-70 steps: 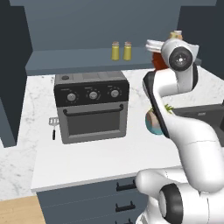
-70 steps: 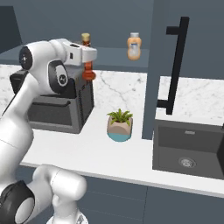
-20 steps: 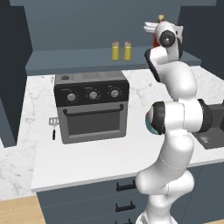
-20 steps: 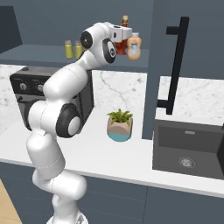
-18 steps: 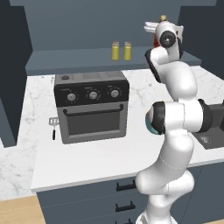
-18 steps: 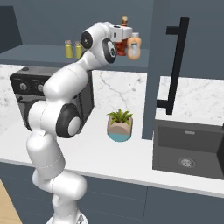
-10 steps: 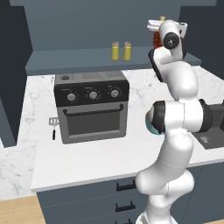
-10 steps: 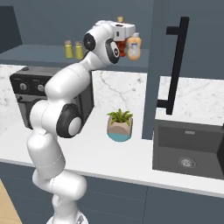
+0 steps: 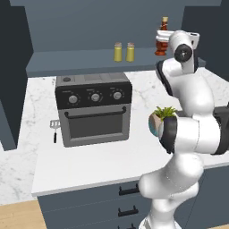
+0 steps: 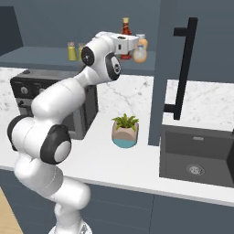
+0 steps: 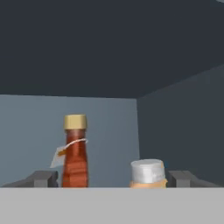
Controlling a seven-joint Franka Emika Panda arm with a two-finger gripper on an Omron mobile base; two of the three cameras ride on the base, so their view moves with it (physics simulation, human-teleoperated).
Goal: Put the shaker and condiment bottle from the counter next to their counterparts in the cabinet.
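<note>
- Hand [image 11: 112, 179]: raised to the cabinet shelf [image 9: 80, 60], at its right end. In the hand view the two fingertips [image 11: 41, 178] stand wide apart at the bottom edge; the jaws are spread and grasp nothing.
- Condiment bottle [image 11: 75, 151]: upright on the shelf, dark red-brown, tan cap, small white label on the neck. In the hand view it stands between the fingertips, nearer the left one; I cannot tell whether the finger touches it. In the left base view the bottle [image 9: 163, 41] shows just behind the arm's wrist; in the right base view [image 10: 125, 30] its neck and cap rise above the hand.
- Orange bottle [image 11: 148, 173]: squat, pale grey cap, just beside the condiment bottle on its right, also within the spread of the fingers. Same pairing in the right base view [image 10: 140, 51], partly hidden by the hand.
- Two shakers: side by side, upright, further left on the same shelf, well apart from the bottles. Left one [image 9: 117, 52], right one [image 9: 130, 52]. Both yellow-green; cap colours too small to tell apart here.
- Desk [image 9: 103, 159]: white marble-patterned top carrying a black toaster oven [image 9: 94, 109], a small spatula [image 9: 54, 129] left of the oven, and a potted plant [image 10: 124, 131] right of it.
- Sink [image 10: 199, 157]: dark basin set into the desk at the far right.
</note>
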